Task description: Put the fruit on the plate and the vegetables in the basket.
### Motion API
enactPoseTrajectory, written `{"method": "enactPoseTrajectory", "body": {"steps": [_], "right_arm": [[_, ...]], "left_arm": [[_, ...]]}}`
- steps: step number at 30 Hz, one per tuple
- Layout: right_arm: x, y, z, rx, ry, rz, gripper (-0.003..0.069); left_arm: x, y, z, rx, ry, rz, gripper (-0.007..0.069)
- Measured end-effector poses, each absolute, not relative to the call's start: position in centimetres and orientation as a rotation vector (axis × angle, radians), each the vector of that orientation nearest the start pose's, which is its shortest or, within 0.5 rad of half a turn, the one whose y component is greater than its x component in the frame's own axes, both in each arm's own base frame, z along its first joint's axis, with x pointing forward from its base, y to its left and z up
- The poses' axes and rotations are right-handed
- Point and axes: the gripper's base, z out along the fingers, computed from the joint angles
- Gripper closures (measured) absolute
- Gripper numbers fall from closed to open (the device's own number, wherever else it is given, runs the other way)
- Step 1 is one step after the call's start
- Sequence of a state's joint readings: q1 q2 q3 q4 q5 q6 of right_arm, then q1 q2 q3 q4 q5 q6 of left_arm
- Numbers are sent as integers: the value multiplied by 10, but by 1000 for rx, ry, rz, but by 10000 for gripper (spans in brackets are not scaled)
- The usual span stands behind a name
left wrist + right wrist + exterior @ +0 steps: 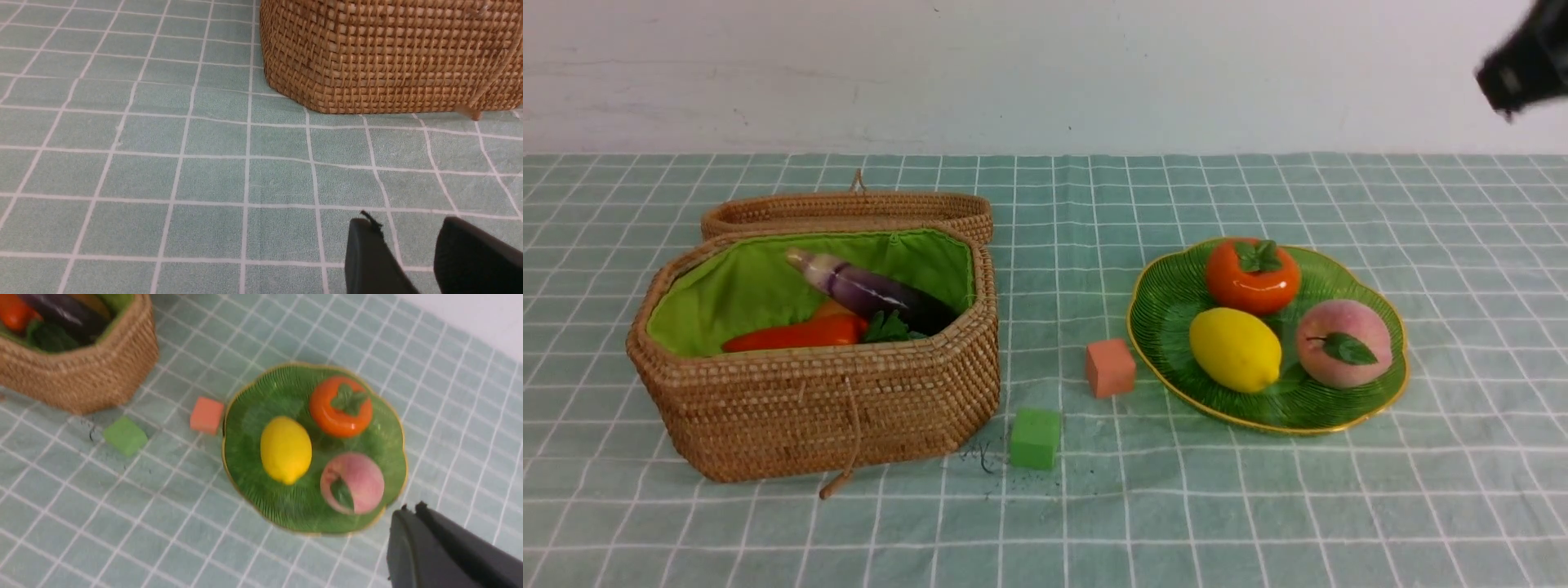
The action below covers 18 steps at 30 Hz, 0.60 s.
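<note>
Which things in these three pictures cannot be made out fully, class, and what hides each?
- Red-orange toy carrot, front view: lower part behind the tan woven wicker basket's wall.
- Any white vegetable: not visible in the basket.
- Right hand, front view: blurred, cut off by the corner.
- Left hand, left wrist view: only fingertips show.

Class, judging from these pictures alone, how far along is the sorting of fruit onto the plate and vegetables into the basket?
Done: the lemon, persimmon and peach sit on the green plate; the eggplant and carrot lie in the wicker basket. In hand: nothing; the right tool is shut and empty, the left tool holds nothing. Left: apparently nothing; no fruit or vegetable is on the cloth.
</note>
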<state>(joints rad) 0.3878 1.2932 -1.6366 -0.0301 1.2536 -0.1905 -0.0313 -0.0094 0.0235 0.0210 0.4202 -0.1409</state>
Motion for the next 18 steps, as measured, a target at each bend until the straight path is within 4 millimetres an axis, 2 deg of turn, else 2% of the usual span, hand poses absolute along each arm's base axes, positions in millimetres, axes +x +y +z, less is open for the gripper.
{"method": "enactPoseTrajectory", "body": {"steps": [2,4,5,6,7,10,14,18], "right_arm": [[207,81,425,-660,2379,60,676],[200,79,401,-631,2396,76,676],[200,79,401,-631,2396,76,676],[194,77,382,-617,2401,88,676],[192,76,381,-616,2405,88,676],[185,73,351,-621,2468,85,675],[181,72,323,-643,2555,73,673],[178,71,311,-654,2592,65,671]], "left_arm": [[51,-1,168,-92,1917,-95,386],[51,-1,168,-92,1917,-95,386],[51,-1,168,-92,1917,-95,386],[51,-1,168,-92,1917,-95,386],[51,-1,168,-92,1917,-95,386],[51,-1,168,-92,1917,-95,386],[51,-1,168,-92,1917,-95,386],[51,-1,168,-92,1917,-95,386]]}}
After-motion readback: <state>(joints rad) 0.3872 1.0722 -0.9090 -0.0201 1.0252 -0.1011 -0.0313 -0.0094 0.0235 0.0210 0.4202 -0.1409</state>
